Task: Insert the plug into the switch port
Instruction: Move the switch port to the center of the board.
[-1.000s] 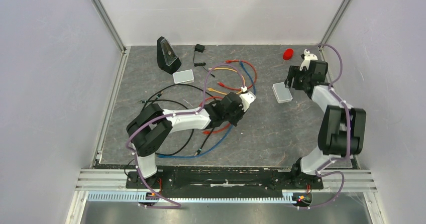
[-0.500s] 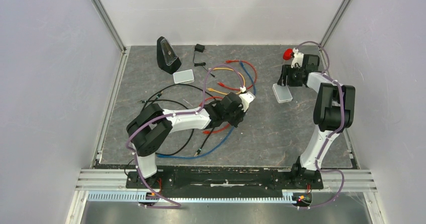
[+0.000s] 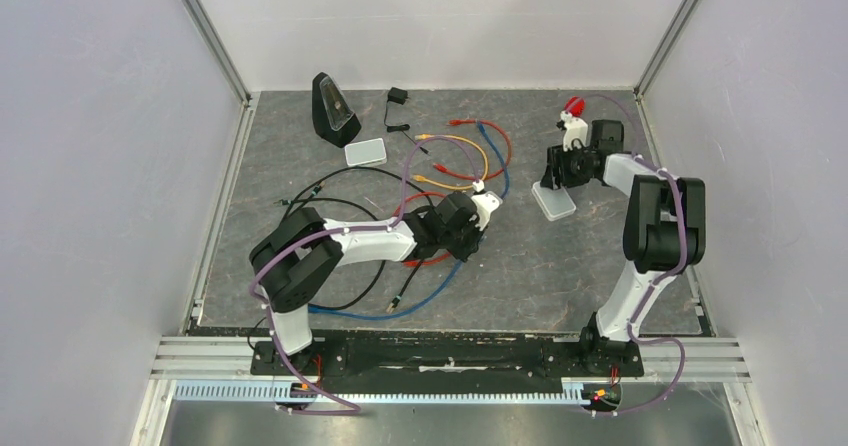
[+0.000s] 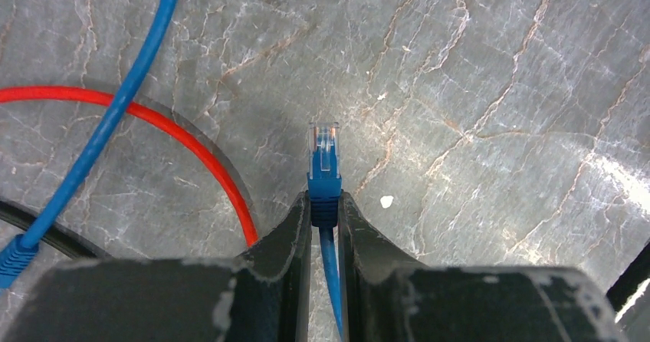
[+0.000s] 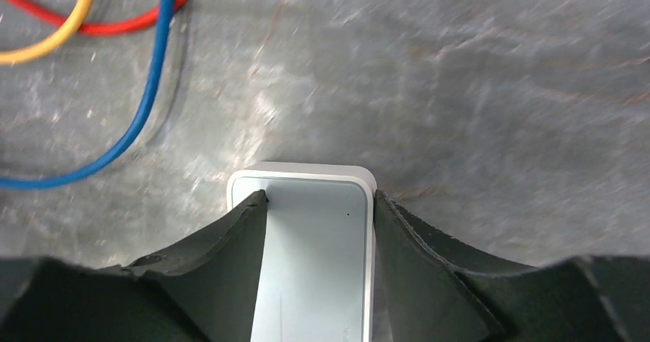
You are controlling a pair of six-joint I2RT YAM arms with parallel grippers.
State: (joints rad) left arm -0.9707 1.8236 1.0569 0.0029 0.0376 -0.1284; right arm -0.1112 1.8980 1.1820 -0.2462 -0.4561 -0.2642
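Note:
My left gripper [image 4: 324, 204] is shut on the blue cable just behind its clear plug [image 4: 323, 149], which sticks out past the fingertips over the bare grey floor. In the top view this gripper [image 3: 466, 230] sits among the loose cables at mid-table. My right gripper [image 5: 318, 204] is part open across the flat pale grey-white switch box [image 5: 314, 258], one finger on each long side. In the top view the box [image 3: 553, 202] lies at the right rear, below the right gripper [image 3: 562, 173]. Its port is hidden in every view.
A second pale box [image 3: 365, 152] and a black wedge device [image 3: 334, 111] stand at the back left, near a small black adapter [image 3: 397, 97]. Red, yellow, blue and black cables [image 3: 470, 156] sprawl over the middle. A red object [image 3: 573, 105] lies at the back right.
My right arm has folded and its gripper swung left, closing over the switch box and shifting it left and nearer. My left gripper has drifted slightly nearer with the plug.

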